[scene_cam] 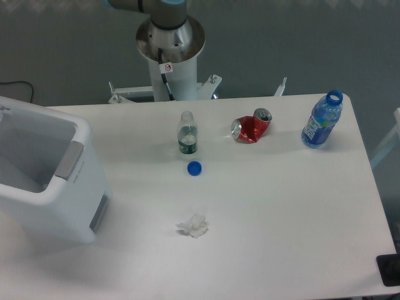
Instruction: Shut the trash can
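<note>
The trash can (59, 187) is a big white boxy bin at the table's left edge, partly cut off by the frame. Its top stands open and I look down into a grey-white hollow. A grey latch strip (69, 160) runs along its right rim and a grey panel (99, 212) sits low on its side. No lid shows over the opening. Only the arm's base column (169, 50) and a bit of its upper link are in view; the gripper is out of frame.
On the white table (281, 206) stand a small clear bottle (187, 133), a blue cap (194, 167), a crushed red soda can (251, 127), a blue bottle (322, 120) at the right edge, and a crumpled tissue (193, 225).
</note>
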